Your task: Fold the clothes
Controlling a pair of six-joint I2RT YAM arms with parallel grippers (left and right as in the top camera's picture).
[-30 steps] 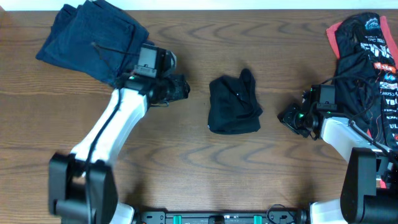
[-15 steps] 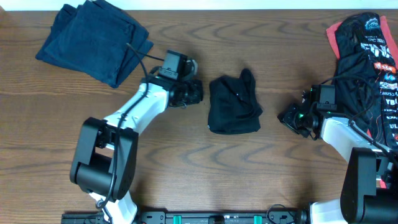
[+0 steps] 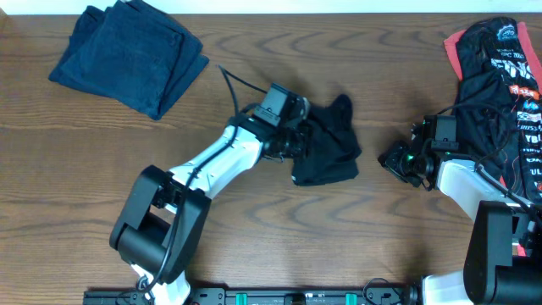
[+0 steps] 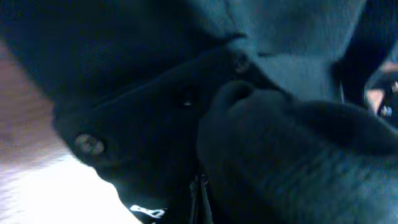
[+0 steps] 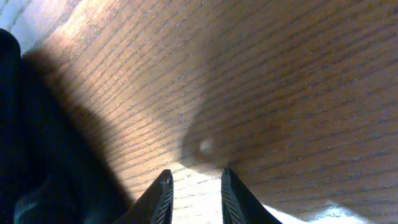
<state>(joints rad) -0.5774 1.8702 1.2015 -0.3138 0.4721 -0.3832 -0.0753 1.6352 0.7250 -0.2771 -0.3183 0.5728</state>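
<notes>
A crumpled black shirt (image 3: pixel 332 149) lies at the table's middle. My left gripper (image 3: pixel 298 137) is shut and sits against the shirt's left edge. In the left wrist view the closed fingertips (image 4: pixel 200 194) touch black fabric (image 4: pixel 261 143) with a button (image 4: pixel 89 144) and a small white logo (image 4: pixel 148 213); nothing shows pinched between them. My right gripper (image 3: pixel 395 158) rests low to the right of the shirt. Its jaws (image 5: pixel 196 196) stand slightly open over bare wood, holding nothing.
A folded dark blue stack (image 3: pixel 127 55) lies at the back left. A heap of black clothes with red trim and white lettering (image 3: pixel 501 63) sits at the back right, beside the right arm. Dark cloth (image 5: pixel 25 137) fills the right wrist view's left edge.
The left arm has swung right from beside the dark blue stack to the black shirt's left edge, its jaws closing on the way. The shirt has shifted slightly right. The right arm has not moved.
</notes>
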